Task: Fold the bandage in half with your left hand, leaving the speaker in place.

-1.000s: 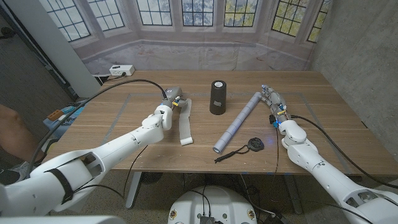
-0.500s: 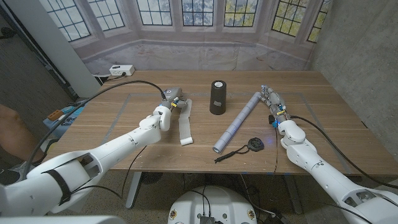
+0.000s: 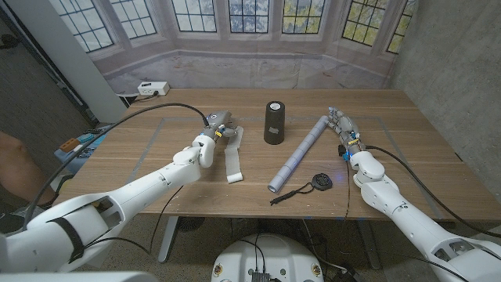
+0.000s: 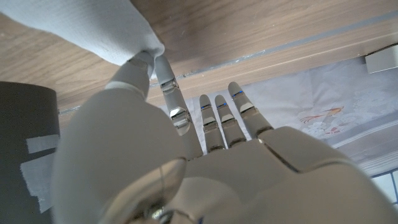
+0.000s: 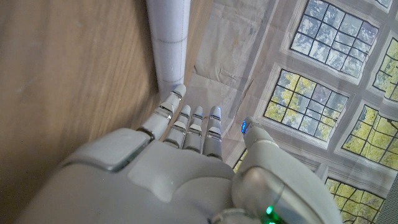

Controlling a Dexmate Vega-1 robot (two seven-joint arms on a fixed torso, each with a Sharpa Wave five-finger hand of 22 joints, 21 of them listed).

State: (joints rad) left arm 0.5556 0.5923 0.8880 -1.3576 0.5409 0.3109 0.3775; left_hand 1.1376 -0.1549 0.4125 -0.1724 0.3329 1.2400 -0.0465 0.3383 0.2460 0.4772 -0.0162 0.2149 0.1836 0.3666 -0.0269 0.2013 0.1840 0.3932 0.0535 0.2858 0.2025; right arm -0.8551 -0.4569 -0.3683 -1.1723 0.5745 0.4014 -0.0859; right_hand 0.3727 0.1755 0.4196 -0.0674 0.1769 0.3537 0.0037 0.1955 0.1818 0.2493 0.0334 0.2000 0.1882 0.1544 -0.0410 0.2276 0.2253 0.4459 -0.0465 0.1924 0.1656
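Here the white bandage lies stretched on the tabletop, left of the black speaker; the left hand pinches its far end. The right hand waits, fingers together, beside a grey tube.

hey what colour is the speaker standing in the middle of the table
The speaker is black, an upright cylinder; the head view shows it best.

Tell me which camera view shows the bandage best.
The head view: the whole bandage lies as a long white strip on the table, its far end at the left robot hand. The left wrist view shows just one end of it, pinched at the fingertips. The right wrist view gives nothing clear of it.
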